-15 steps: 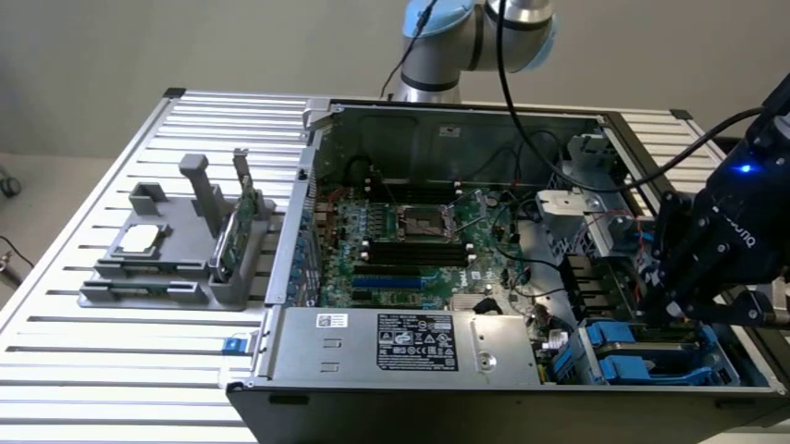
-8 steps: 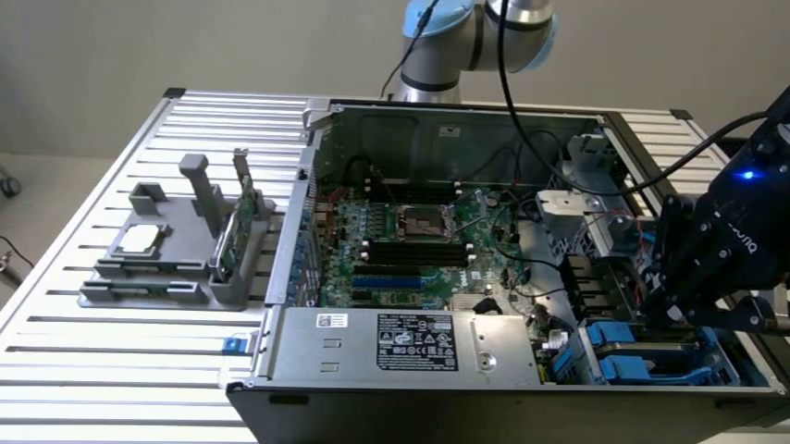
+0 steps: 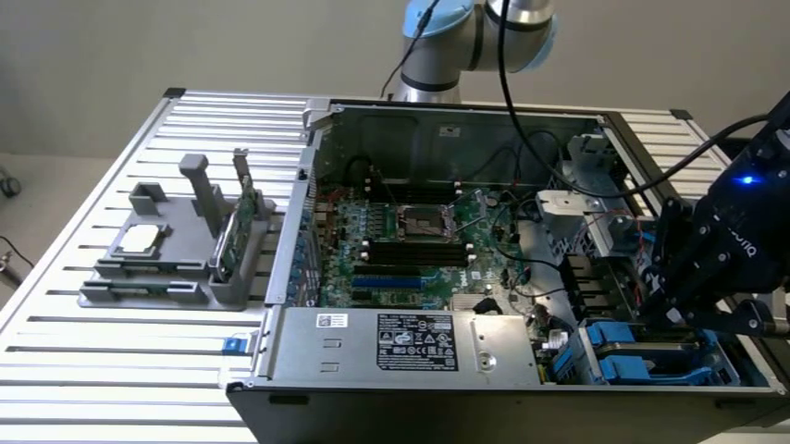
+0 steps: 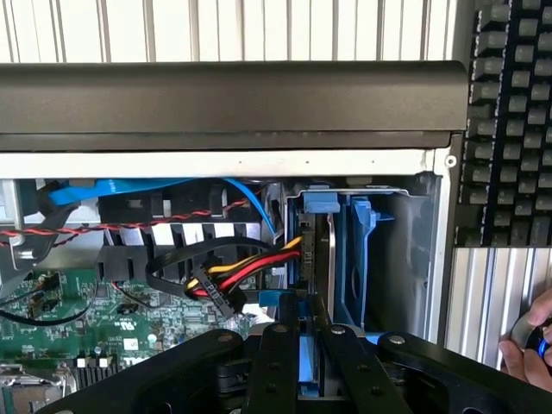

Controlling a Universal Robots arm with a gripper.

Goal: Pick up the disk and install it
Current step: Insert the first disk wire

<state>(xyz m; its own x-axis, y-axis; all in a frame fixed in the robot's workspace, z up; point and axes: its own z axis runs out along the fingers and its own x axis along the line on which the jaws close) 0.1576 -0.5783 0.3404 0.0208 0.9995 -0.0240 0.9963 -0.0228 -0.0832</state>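
The disk [image 4: 317,259] stands on edge in the drive bay at the case's corner. Its thin dark side and blue carrier tab face the wrist camera. My gripper [image 4: 302,349] is shut on its near edge, with the black finger links converging around the blue carrier. In the exterior view the gripper [image 3: 672,310] hangs low over the blue-framed drive bay [image 3: 623,356] at the exterior view's right front corner of the open computer case [image 3: 420,277]. The fingertips themselves are hidden there by the black wrist body.
A second blue carrier [image 4: 358,250] sits beside the disk. Red, yellow and black cables [image 4: 233,276] cross next to the bay above the green motherboard [image 4: 78,319]. A person's hand [image 4: 528,354] and a keyboard [image 4: 509,121] lie outside the case. A grey parts holder [image 3: 173,264] stands on the table.
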